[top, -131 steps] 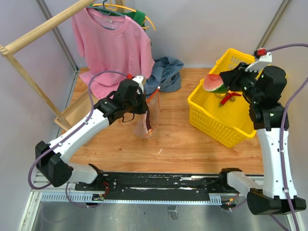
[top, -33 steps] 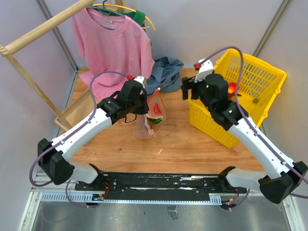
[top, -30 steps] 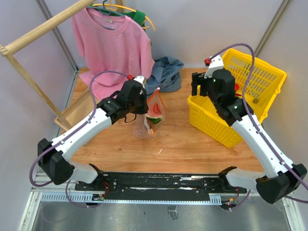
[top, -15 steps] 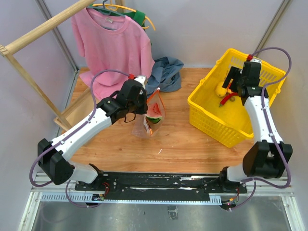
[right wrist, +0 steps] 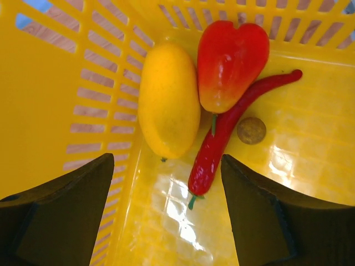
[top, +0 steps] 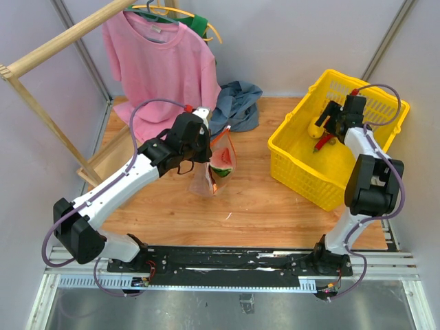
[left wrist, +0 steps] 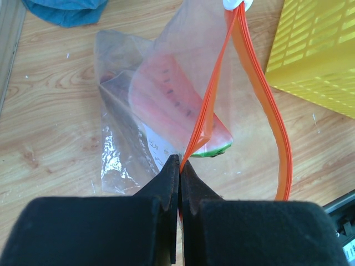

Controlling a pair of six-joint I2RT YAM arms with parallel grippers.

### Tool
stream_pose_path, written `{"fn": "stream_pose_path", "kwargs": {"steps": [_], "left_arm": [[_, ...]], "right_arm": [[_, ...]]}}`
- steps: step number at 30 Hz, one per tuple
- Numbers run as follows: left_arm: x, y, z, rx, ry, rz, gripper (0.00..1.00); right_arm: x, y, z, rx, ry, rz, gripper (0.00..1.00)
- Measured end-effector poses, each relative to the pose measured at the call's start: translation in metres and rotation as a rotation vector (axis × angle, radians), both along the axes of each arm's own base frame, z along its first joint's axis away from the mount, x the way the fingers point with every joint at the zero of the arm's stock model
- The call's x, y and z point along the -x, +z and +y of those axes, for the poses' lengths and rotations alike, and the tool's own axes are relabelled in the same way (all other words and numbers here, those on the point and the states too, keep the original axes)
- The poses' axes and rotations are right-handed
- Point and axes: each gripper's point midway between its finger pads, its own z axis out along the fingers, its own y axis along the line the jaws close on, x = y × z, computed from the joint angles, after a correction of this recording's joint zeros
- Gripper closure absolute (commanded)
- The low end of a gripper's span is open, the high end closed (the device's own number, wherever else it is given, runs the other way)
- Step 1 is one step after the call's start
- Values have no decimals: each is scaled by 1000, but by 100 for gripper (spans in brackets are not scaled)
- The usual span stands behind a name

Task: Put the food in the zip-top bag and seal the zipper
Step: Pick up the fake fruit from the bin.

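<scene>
Nearest the bases, the left gripper is pinched tight on the orange-red zipper, holding the zip-top bag up off the table with its mouth gaping. The two zipper strips stand apart, and the white slider sits at the far end. Some food is in: the watermelon slice and a dark purple item lie inside the bag.

Farther off, the right gripper hangs over the yellow basket, jaws wide and holding nothing. Below it lie the yellow fruit, the red pepper-like piece and the thin red chili, touching one another. A small brownish round piece is beside them, possibly food too.

So loading has begun, and sealing is not yet done.
</scene>
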Motion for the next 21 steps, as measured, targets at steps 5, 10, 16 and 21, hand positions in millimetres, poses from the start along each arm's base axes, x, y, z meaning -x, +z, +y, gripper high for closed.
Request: {"fn": "stream_pose_path", "kwargs": {"steps": [5, 10, 16, 21], "left_arm": [[0, 2, -1, 4, -1, -3, 100], [0, 3, -1, 6, -3, -3, 100], [0, 3, -1, 7, -3, -3, 100], [0, 3, -1, 7, -4, -3, 100]], "right_arm": [[-22, -16, 2, -48, -2, -36, 23], [-40, -43, 2, -83, -8, -14, 23], [-46, -77, 8, -128, 5, 41, 21], [-53, -86, 14, -163, 33, 48, 23]]}}
